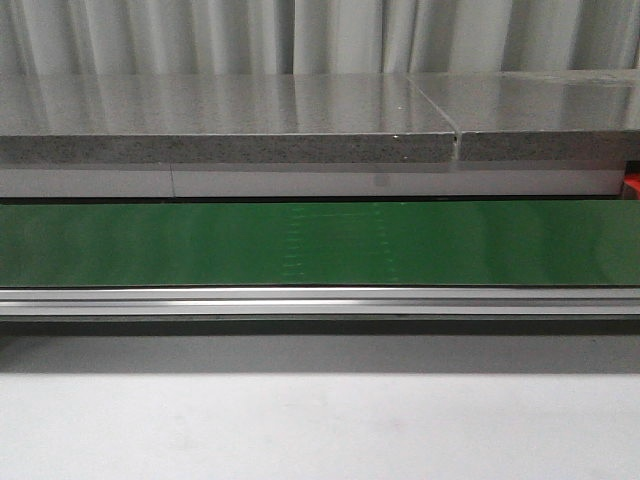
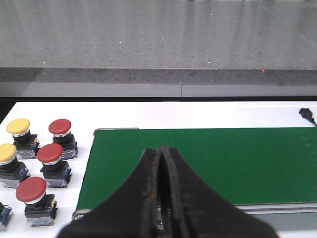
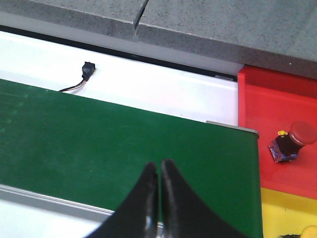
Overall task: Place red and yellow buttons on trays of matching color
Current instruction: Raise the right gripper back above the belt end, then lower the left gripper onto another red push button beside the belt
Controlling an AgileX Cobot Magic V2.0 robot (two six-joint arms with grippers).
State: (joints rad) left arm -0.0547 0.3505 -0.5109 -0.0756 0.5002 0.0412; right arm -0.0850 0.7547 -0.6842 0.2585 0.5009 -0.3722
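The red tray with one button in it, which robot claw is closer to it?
Right. The right claw hangs over the green belt beside the red tray. The left claw sits at the belt's other end, by the waiting buttons.

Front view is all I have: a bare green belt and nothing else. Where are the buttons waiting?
Observer: In the left wrist view, a cluster sits on the white surface beside the belt's end: three red buttons and two yellow buttons.
Operator: Anything sorted yet?
Observer: One red button lies tipped over in the red tray, seen in the right wrist view.
Operator: And the yellow tray?
Observer: The yellow tray sits next to the red one; something yellow shows at the picture's corner, too cropped to identify.
Operator: Grippers?
Observer: The left gripper and right gripper are both shut and holding nothing, over the belt.
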